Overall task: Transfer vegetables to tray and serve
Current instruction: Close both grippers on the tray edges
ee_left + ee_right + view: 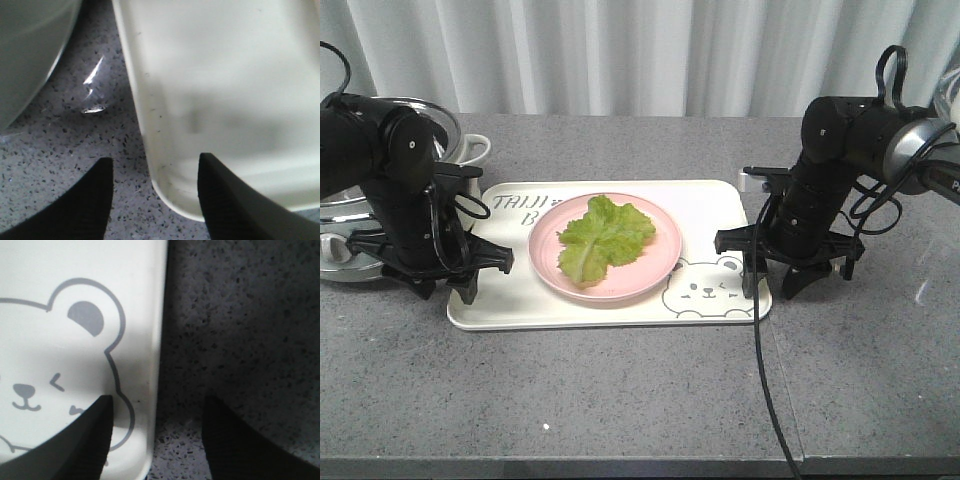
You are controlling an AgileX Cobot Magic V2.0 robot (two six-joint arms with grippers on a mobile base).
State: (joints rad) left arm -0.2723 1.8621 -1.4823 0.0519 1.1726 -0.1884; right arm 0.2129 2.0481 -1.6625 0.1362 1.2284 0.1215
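Lettuce leaf (605, 238) lay flat in the middle of a round pink plate (546, 256). The plate sat on the tray (710, 200), roughly centred. Leaf was green and ruffled with a pale rib, and nothing was touching it. The tray rested on the grey speckled tabletop (620, 400), with grey lettering (520, 203) at its far left corner and a winking bear face (705, 290) at its near right corner.

Left gripper (447, 290) was low at the tray's left end, pointing down. In the left wrist view the left gripper (155, 165) had its jaws apart and straddling the tray (225, 75) near its rounded corner: one finger over the bare tabletop (75, 150), the other over the tray floor. Couldn't tell if either finger touched the rim.

Right gripper (775, 288) was low at the tray's right end, beside the bear. In the right wrist view the right gripper (159, 402) also had its jaws apart across the rim: one finger over the bear face (30, 390), the other over the tabletop (240, 315). Contact with the rim was not clear there either.

A metal pot (340, 235) stood just behind and beside the left arm, off the tray. It showed blurred in the left wrist view as the pot (25, 50), near the tray edge but apart from it. A white handled cup (472, 148) stood behind the tray's far left corner. A black cable (765, 380) ran from the right arm down across the tabletop. A pale curtain (640, 50) hung behind.
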